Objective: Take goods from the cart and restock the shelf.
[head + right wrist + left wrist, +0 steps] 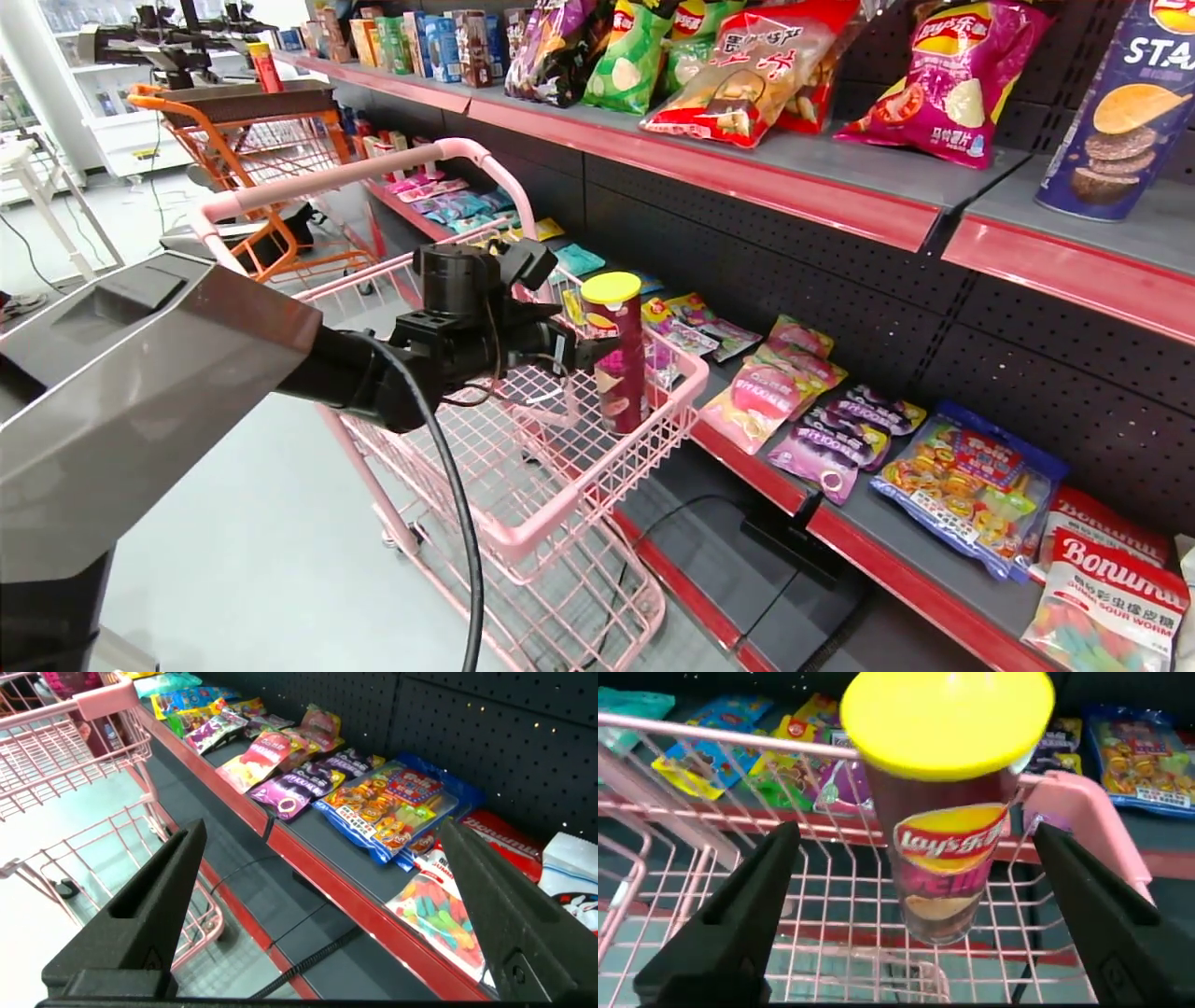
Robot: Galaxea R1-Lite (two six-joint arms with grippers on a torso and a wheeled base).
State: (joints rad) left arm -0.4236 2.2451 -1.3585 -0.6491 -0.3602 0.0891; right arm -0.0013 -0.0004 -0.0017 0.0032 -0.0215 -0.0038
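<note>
At the far left, back in the aisle, stands an orange cart point(245, 131). Nearer, the left arm point(373, 373) stretches over the pink cart point(523, 534), which is parked alongside the shelf point(747, 177). The left gripper point(571, 347) hangs inside the basket with its fingers point(738, 915) spread wide. Between them, touched by neither, is the can point(613, 355): maroon with a yellow lid, upright in the basket corner nearest the shelf. Right of the cart, the lower shelf board holds flat sweet packs: a pink bag point(756, 408), purple bags point(842, 439), a blue bag point(971, 485), then red-and-white bags point(1106, 588) at the far right. On the board above lie a green chip bag point(630, 61), a red bag point(747, 79) and a magenta bag point(952, 79), with a blue tube point(1120, 103) standing at the right edge. The right gripper point(322, 831) hovers beside the lower shelf board with its fingers point(145, 919) wide apart and nothing between them, the pink cart off to one side and the sweet packs ahead of it.
</note>
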